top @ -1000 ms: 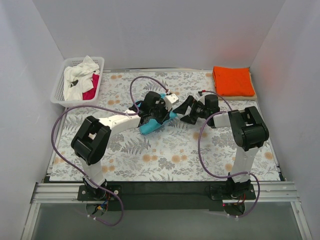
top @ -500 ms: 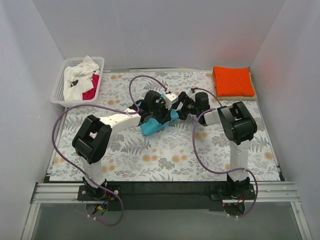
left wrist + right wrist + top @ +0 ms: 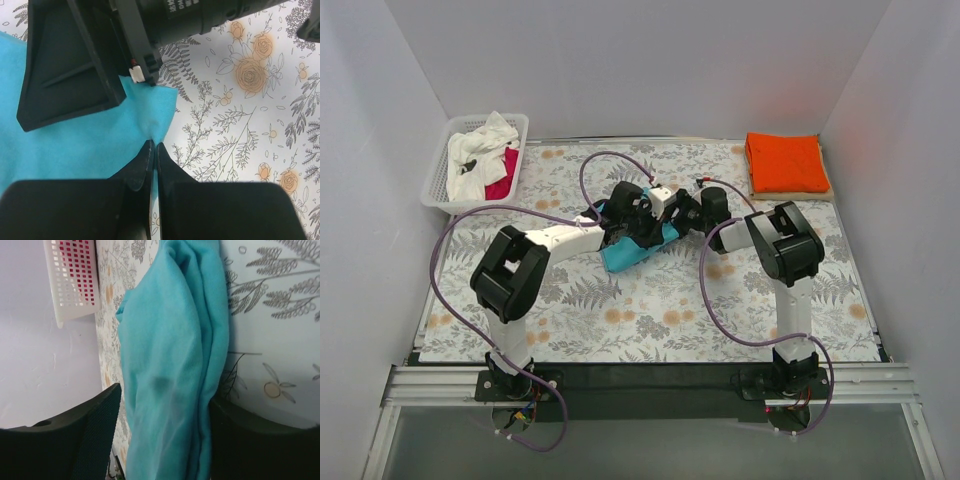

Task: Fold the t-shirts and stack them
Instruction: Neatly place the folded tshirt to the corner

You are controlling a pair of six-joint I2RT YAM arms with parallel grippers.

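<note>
The teal t-shirt (image 3: pixel 628 250) lies bunched at the table's middle. My left gripper (image 3: pixel 642 222) is over it and shut on its edge; in the left wrist view the closed fingertips (image 3: pixel 154 146) pinch a corner of the teal t-shirt (image 3: pixel 75 150). My right gripper (image 3: pixel 682 214) has come in from the right, jaws open astride the teal t-shirt (image 3: pixel 170 365), with the cloth bundle between its fingers (image 3: pixel 95 435). The orange t-shirt (image 3: pixel 785 163) lies folded at the back right. White (image 3: pixel 475 150) and red-pink (image 3: pixel 504 170) t-shirts lie in the basket.
The white lattice basket (image 3: pixel 438 175) stands at the back left and also shows in the right wrist view (image 3: pixel 72 280). Floral tablecloth (image 3: pixel 650 310) covers the table. Purple cables loop beside both arms. White walls enclose three sides.
My right gripper has moved left across the table to the teal t-shirt and now straddles it. My left gripper has stayed on the shirt.
</note>
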